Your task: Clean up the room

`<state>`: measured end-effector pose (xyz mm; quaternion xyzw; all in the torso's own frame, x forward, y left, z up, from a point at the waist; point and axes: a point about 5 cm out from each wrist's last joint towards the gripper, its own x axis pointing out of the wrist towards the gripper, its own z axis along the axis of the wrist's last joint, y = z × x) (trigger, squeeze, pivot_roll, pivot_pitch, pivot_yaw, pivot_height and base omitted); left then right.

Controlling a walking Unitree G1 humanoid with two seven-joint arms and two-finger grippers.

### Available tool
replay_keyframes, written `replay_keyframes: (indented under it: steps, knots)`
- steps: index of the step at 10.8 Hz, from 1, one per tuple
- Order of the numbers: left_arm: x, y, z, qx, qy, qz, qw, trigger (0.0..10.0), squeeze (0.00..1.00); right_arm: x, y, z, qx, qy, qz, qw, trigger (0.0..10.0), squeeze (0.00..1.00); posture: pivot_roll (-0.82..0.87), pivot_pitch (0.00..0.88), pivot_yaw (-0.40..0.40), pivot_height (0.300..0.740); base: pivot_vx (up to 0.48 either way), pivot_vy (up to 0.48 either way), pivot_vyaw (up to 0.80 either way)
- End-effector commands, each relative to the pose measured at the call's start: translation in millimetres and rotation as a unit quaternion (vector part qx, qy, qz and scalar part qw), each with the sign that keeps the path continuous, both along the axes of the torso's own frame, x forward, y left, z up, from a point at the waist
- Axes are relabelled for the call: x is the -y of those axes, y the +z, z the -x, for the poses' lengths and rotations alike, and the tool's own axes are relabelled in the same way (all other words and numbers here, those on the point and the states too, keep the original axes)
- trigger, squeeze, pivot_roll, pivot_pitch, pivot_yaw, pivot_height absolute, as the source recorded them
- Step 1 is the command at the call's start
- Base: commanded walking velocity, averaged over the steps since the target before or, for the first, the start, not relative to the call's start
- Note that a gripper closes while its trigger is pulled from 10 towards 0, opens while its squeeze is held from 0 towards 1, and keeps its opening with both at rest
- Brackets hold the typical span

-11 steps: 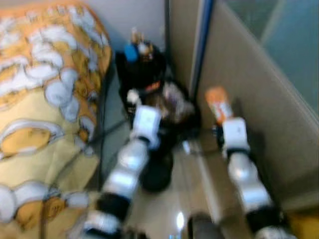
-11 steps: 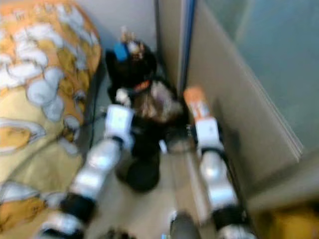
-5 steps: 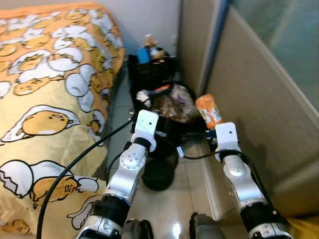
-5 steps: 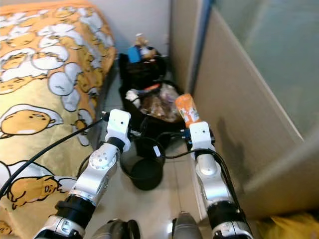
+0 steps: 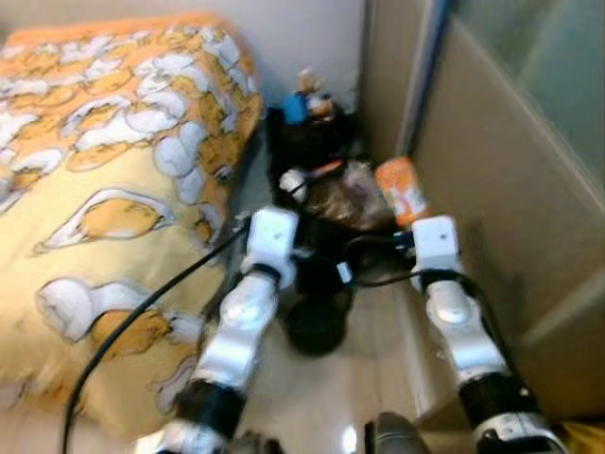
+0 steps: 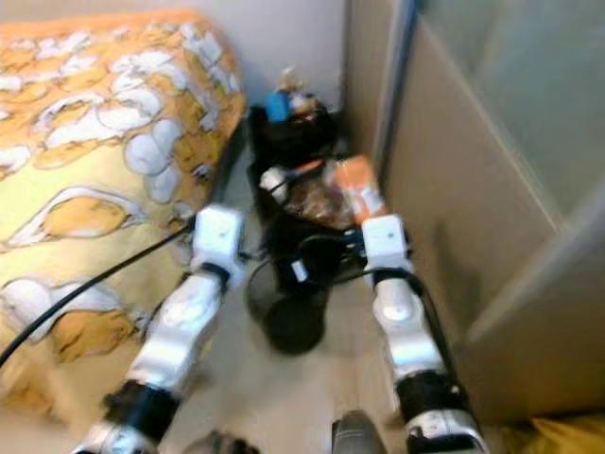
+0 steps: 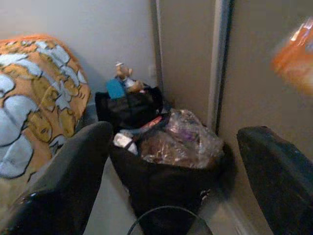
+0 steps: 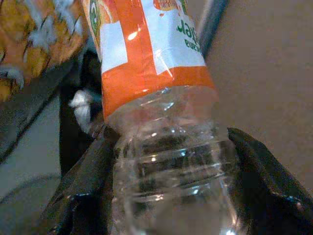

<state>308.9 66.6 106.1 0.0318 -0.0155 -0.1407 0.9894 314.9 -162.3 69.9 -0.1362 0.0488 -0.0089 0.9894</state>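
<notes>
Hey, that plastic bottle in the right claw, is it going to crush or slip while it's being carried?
The bottle looks empty and clear below its orange label, so it is probably very light. Its thin ribbed wall may dent where the right claw is shut on it. The smooth round body could twist or slide between the fingers, and would likely roll if dropped.

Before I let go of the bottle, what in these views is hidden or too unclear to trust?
- Round black bin: head views blurred, left arm covers its rim, contents unreadable.
- Bottle in the right claw: cap end cut off by the right wrist view's edge.
- Full trash bag: packed items indistinct.
- Left claw: fingers wide apart, bases cut off.
</notes>
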Motion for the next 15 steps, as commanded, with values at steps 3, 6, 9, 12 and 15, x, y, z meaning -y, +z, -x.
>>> replay_keyframes:
  steps: [3,6,9,12,15]
  knots:
    - [-12.6,0,-3.8,-0.002,0.017,-0.015,1.0,10.0,0.0,-7.5,1,-2.5,0.006,0.012,-0.006,1.0,0.0,0.0,-0.21,0.085,0.085,0.731,0.45,0.0,0.0]
    - [-9.7,1,-8.6,-0.007,0.0,-0.027,1.0,10.0,0.0,-4.8,-4,-2.8,-0.009,0.005,-0.016,1.0,0.0,0.0,-0.22,0.08,0.084,0.731,0.476,0.0,0.0]
    - [-3.2,-2,-5.6,-0.013,-0.028,-0.041,0.999,10.0,0.0,-0.8,-18,-6.1,-0.071,-0.014,-0.047,0.996,0.0,0.0,-0.21,0.097,0.088,0.731,0.48,0.0,0.0]
    - [1.4,-5,-3.9,-0.028,-0.044,-0.055,0.997,10.0,0.0,3.4,-44,-0.8,-0.171,-0.026,-0.045,0.984,0.0,0.0,-0.19,0.125,0.085,0.731,0.091,0.0,0.0]
    - [2.5,-8,0.5,-0.031,-0.046,-0.06,0.997,10.0,0.0,5.2,-47,-1.1,-0.184,-0.022,-0.039,0.982,0.0,0.0,-0.19,0.141,0.075,0.731,0.166,-0.271,0.0]
